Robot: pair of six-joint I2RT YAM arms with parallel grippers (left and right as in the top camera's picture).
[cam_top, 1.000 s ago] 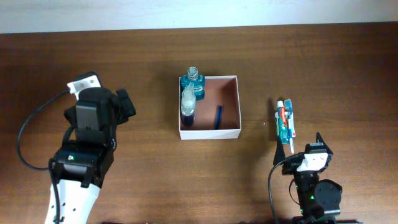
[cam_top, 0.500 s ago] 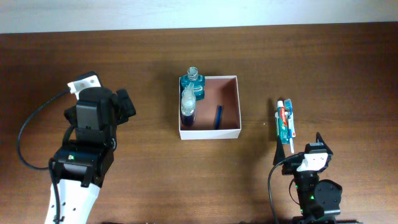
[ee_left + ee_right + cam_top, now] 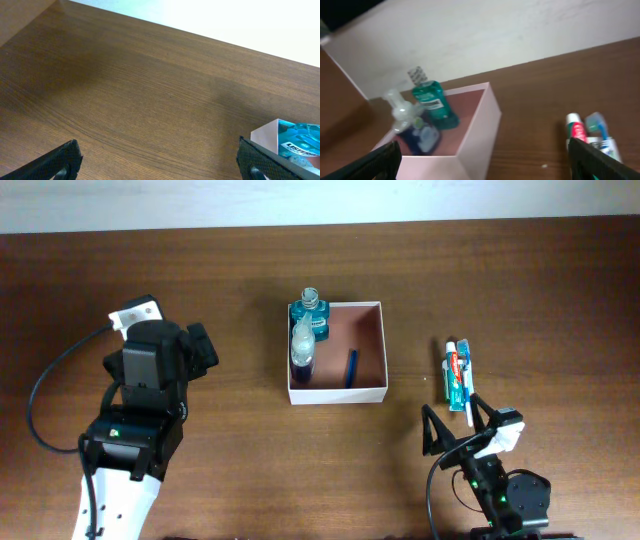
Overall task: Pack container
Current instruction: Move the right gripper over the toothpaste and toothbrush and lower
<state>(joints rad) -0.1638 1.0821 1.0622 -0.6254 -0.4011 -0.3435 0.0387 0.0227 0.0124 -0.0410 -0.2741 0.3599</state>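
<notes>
- Moved since the earlier frame: right gripper (image 3: 455,425), lower right of the overhead view, now sits a little further left. Nothing else has shifted.
- Container (image 3: 337,395): square, shallow, open-topped, with thin white walls and a pinkish-brown floor. It sits at the centre of the table (image 3: 240,280), just right of the middle.
- Handling, as judged: light, probably card-like. The walls are likely to flex, and the base may slide on the smooth wood if nudged. The best hold is a pinch over the rim of the bare right-hand wall, kept low and gentle. Lower items in rather than dropping them.
- Contents: teal bottle (image 3: 312,315) in the upper-left corner, pump bottle (image 3: 302,350) just below it, and a small blue item (image 3: 351,368) lying on the floor. The floor along the right wall is free.
- Outside: toothpaste pack (image 3: 459,375), right of the container and apart from it, just above the right gripper.
- Right gripper: fingers wide apart and holding nothing, as its wrist view shows.
- Left gripper (image 3: 200,348): far left, well apart from the container. Its fingers are wide apart and empty in the wrist view.
</notes>
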